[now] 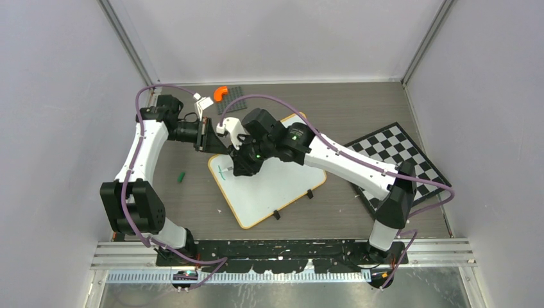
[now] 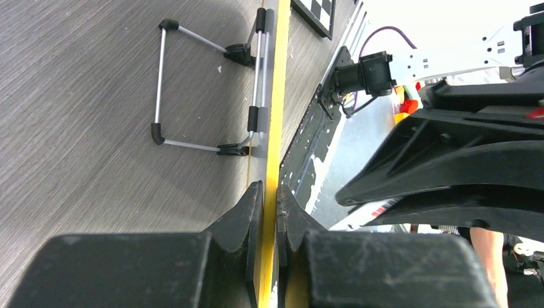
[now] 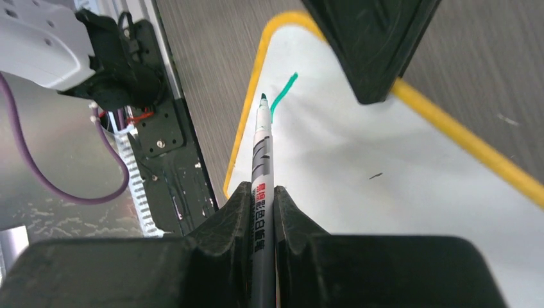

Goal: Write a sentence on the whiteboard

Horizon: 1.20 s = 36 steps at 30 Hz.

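Note:
The whiteboard [image 1: 276, 183], white with an orange-tan rim, lies tilted at the table's middle. My left gripper [image 1: 208, 138] is shut on its far-left rim; in the left wrist view the jaws [image 2: 269, 189] pinch the yellow edge [image 2: 277, 96]. My right gripper [image 1: 242, 163] is shut on a grey marker [image 3: 262, 160], whose green tip sits at the board [image 3: 385, 167] near its left corner. Of the sentence, only a short green stroke [image 3: 282, 93] shows, also in the top view [image 1: 222, 172]. No words can be read.
A green marker cap [image 1: 182, 175] lies on the table left of the board. A black-and-white checkerboard [image 1: 391, 160] lies at the right. An orange piece [image 1: 221, 92] and a grey plate [image 1: 236, 96] sit at the back. The board's wire stand [image 2: 192, 90] shows underneath.

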### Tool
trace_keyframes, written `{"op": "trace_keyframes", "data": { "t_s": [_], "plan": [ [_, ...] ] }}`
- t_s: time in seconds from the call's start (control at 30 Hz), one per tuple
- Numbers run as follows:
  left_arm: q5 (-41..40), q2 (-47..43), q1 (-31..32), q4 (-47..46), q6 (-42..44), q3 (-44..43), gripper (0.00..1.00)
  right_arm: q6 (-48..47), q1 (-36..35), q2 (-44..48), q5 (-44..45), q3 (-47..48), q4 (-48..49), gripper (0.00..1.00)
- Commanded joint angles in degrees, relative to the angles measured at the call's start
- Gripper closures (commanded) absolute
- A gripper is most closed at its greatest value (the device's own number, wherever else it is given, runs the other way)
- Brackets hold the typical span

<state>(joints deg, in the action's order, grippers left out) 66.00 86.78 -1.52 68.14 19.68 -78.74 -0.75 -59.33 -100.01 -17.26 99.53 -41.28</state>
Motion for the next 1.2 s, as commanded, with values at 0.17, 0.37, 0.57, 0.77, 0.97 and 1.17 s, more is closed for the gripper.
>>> {"op": "trace_keyframes", "data": {
  "t_s": [0.17,0.37,0.57,0.77,0.97,1.17],
  "plan": [
    [-0.04,-1.83,0.11,0.6,-0.67,-0.52,1.0,-0.36,0.61,0.41,1.95,5.04,1.09,1.0],
    [-0.08,-1.82,0.11,0.5,-0.77,-0.49,1.0,-0.22,0.59,-0.65,2.56,5.3,1.2,1.0],
    [-0.13,-1.84,0.16,0.44,-0.7,-0.38,1.0,-0.38,0.64,-1.75,2.58,5.81,1.37,1.0],
    [-0.17,-1.87,0.11,0.45,-0.65,-0.36,1.0,-0.57,0.8,-2.06,4.53,6.13,1.38,1.0],
    [-0.08,-1.46,0.11,0.46,-0.75,-0.47,1.0,-0.23,2.09,-1.14,5.78,5.24,1.44,1.0],
    [-0.19,-1.32,0.11,0.43,-0.89,-0.52,1.0,-0.03,3.37,0.17,6.28,3.47,1.73,1.0]
  ]
}}
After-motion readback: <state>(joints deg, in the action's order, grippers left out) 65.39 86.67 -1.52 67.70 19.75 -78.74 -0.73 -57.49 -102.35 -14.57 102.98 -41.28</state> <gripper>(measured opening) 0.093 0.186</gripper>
